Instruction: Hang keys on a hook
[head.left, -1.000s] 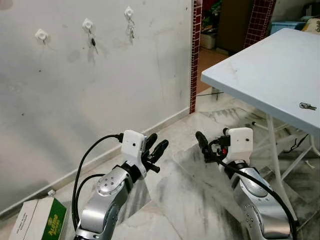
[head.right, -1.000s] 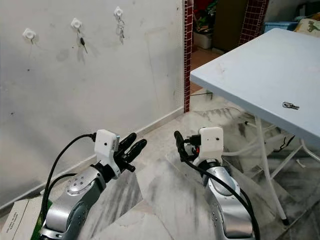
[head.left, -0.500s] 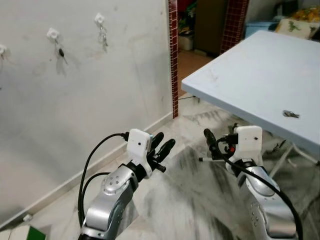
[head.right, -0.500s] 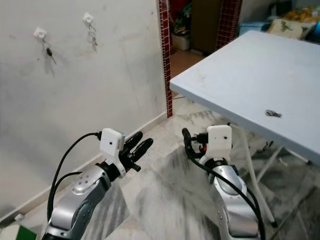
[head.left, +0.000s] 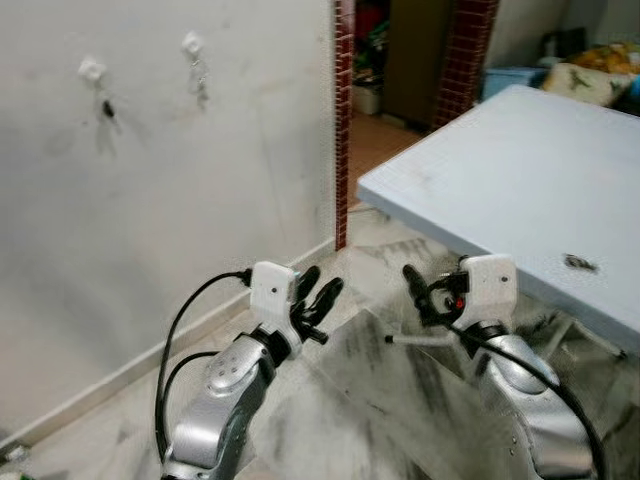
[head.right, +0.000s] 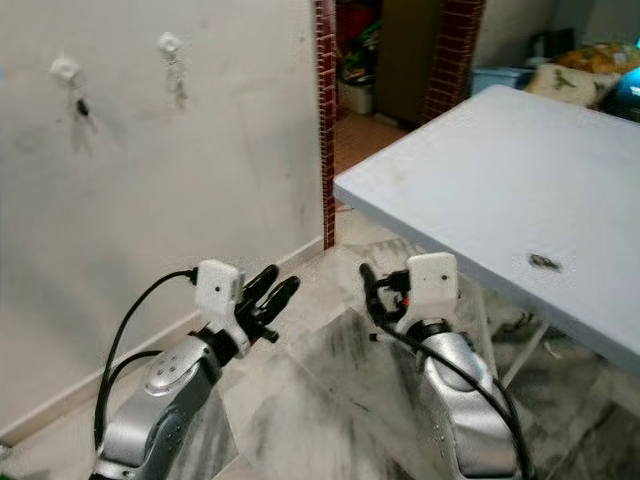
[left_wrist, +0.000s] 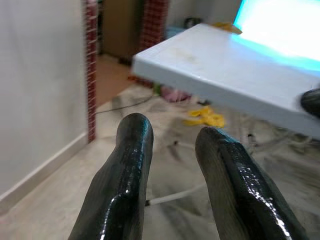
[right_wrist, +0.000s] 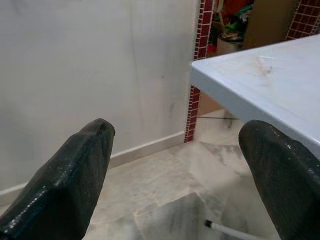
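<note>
Two silver arms raised low in the head views, each tipped with glossy black fingers and a boxy white wrist housing trailing black cable. Left gripper (head.left: 318, 296) at lower centre-left, fingers slightly apart with a narrow gap between rounded, shiny tips, holding nothing. Right gripper (right_wrist: 180, 175) at lower centre-right, fingers spread wide and empty in the wrist view. Small metallic keys (head.left: 580, 264) lying flat on the smooth pale-blue table (head.left: 500, 170) at the right of the frame, up and to the right of the right gripper, well apart from both grippers. Matte, scuffed off-white wall at the left, carrying two small white square hooks in the upper left: left hook (head.left: 92, 69) with a dark dangling item, right hook (head.left: 191, 43) with a blurred greyish cluster hanging from it. Narrow strip of dark red mosaic tile (head.left: 343, 120) edging the wall's corner at upper centre. Glossy grey-veined marble floor (head.left: 380, 400) below, crossed by thin white table legs. Slightly blurred throughout the head views.
</note>
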